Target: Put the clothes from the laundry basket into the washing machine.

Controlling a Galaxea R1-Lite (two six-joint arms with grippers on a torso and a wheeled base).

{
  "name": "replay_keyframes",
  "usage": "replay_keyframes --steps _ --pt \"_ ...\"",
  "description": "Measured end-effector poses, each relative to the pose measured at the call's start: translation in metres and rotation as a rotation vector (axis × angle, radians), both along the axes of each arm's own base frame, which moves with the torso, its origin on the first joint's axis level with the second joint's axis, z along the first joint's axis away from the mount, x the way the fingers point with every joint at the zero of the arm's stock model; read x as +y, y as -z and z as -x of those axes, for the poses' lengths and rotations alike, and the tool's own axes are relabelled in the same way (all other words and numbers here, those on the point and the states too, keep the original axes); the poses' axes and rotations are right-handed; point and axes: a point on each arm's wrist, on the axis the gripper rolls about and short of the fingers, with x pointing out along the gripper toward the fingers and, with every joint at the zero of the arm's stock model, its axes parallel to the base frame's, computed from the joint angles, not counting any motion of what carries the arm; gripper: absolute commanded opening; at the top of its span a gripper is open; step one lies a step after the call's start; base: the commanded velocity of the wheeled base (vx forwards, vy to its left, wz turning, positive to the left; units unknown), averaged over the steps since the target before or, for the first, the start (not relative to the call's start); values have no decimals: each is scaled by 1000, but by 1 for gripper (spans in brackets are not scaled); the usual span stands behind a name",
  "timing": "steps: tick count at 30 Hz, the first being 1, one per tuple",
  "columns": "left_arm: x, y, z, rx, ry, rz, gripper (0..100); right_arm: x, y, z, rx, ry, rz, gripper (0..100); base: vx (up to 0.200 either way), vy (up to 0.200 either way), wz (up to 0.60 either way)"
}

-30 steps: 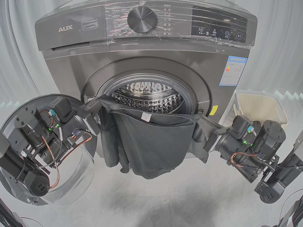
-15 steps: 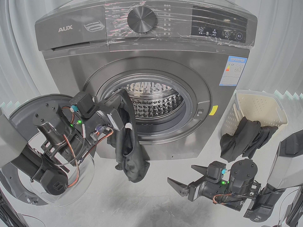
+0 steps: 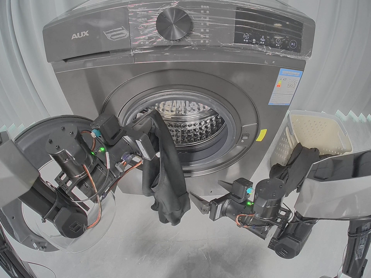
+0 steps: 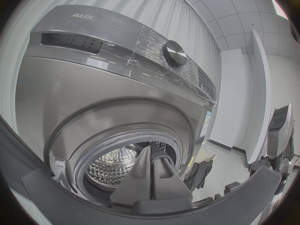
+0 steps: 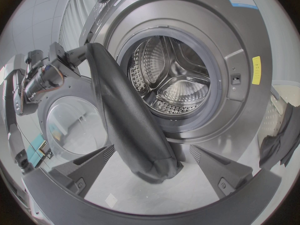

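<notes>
Head view puts our left tool (image 3: 148,119) pinched on the top edge of a dark garment (image 3: 166,182) at the left rim of the washing machine (image 3: 96,82) opening, the cloth hanging limp outside the drum (image 3: 193,124). Our right tool (image 3: 204,187) is spread and empty, just beside the hanging tail. We judge the fabric light, soft and floppy, so gathering its low end should help feed it in. More dark clothes (image 3: 297,166) drape over the laundry basket (image 3: 320,132) rim.

Brightly, evenly lit from overhead, with soft shadows on the floor (image 3: 201,251). Glints off the plastic film (image 3: 216,39) over the washing machine (image 3: 89,82) panel and inside the drum (image 5: 175,91). Strongly bowed at the edges, dark-cornered in both wrist views.
</notes>
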Motion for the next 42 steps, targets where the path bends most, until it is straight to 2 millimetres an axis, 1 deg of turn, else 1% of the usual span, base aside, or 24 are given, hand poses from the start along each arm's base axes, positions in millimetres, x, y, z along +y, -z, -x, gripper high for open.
replay_keyframes --steps 4,12,15,23,28,32,36,38,42 --pt "-1 -2 -1 -7 0 4 0 8 11 -17 -17 -44 3 100 0 0 0" --pt "-2 -5 -2 -20 3 11 0 23 27 -37 -35 -66 1 100 0 0 0" --pt "-3 -6 -2 -21 5 12 0 29 34 -39 -24 -86 16 100 0 0 0" --pt "-4 -5 -1 -21 10 13 0 47 41 -43 -33 -136 8 100 0 0 0" --pt "-4 -5 0 -20 15 11 0 53 44 -46 -42 -142 1 100 0 0 0" --pt "-4 -5 0 -19 16 10 0 50 48 -42 -31 -142 11 100 0 0 0" --pt "-3 -4 0 -19 14 10 0 37 48 -35 -21 -134 39 100 0 0 0" --pt "-3 -5 0 -19 13 11 0 28 45 -34 -22 -123 47 100 0 0 0" --pt "-3 -5 1 -19 13 11 0 15 33 -39 -36 -98 37 100 0 0 0"
